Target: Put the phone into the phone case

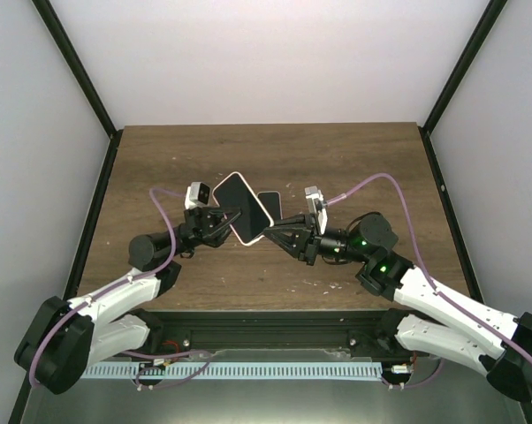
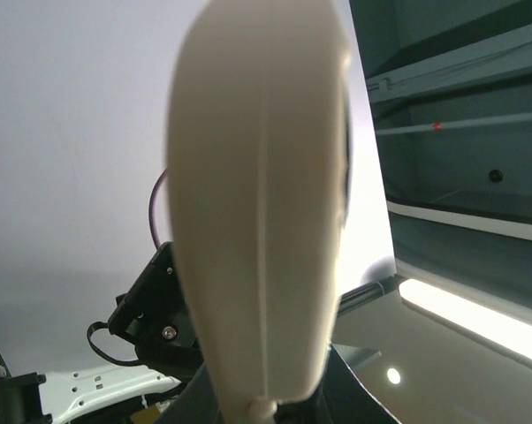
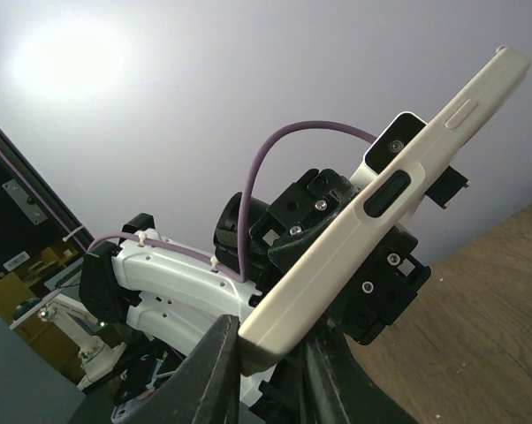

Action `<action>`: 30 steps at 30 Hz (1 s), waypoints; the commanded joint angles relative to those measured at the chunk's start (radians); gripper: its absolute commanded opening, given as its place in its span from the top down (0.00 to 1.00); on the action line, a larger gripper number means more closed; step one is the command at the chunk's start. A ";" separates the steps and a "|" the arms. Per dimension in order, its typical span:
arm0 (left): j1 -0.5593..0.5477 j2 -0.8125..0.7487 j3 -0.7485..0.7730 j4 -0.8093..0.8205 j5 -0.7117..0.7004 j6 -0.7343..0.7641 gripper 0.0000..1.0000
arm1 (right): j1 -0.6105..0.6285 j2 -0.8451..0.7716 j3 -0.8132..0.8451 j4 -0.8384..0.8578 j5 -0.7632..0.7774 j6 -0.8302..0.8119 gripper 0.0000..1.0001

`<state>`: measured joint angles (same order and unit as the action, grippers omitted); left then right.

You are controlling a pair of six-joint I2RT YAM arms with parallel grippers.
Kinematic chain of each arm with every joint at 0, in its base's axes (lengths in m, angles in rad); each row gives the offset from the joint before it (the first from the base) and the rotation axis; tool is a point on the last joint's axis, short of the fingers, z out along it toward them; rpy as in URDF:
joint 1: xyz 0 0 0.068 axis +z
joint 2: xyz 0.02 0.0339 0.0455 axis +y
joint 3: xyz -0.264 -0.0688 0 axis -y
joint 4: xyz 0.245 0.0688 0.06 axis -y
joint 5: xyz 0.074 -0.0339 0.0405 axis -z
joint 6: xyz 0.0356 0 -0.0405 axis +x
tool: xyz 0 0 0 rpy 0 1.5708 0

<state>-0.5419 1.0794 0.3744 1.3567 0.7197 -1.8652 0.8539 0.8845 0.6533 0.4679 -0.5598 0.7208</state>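
Where the 2 arms meet over the middle of the wooden table [image 1: 354,159], the cream phone case [image 1: 239,205] hangs tilted in the air between them, its dark face turned up toward the top camera. The left gripper [image 1: 229,218] is closed on the case's left long edge. In the left wrist view the cream edge runs down the middle of the frame, its lower end sunk between the dark fingers [image 2: 191,402]. The right gripper [image 1: 269,236] pinches the case's near corner. The right wrist view shows that end wedged between its 2 fingers [image 3: 211,367], with the buttons and a dark oval cutout on the case's side facing the lens. The phone [image 1: 270,205], a black rectangle, shows just right of the case, its left part hidden behind the case's rim. It looks to lie on the table, though I cannot tell whether it touches the case.
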 commanded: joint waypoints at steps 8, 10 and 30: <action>-0.003 -0.022 0.018 0.005 0.034 0.001 1.00 | -0.003 -0.005 0.029 0.150 -0.042 -0.055 0.96; -0.002 -0.022 0.014 0.000 0.030 -0.010 1.00 | -0.003 -0.003 0.028 0.174 -0.066 -0.086 0.98; -0.002 -0.021 0.045 -0.034 0.084 -0.031 1.00 | -0.003 0.056 0.262 -0.070 -0.289 -0.497 0.99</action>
<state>-0.5358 1.0420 0.4118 1.4006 0.7132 -1.9301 0.8402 0.9466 0.8253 0.3454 -0.7895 0.3462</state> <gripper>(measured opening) 0.128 0.051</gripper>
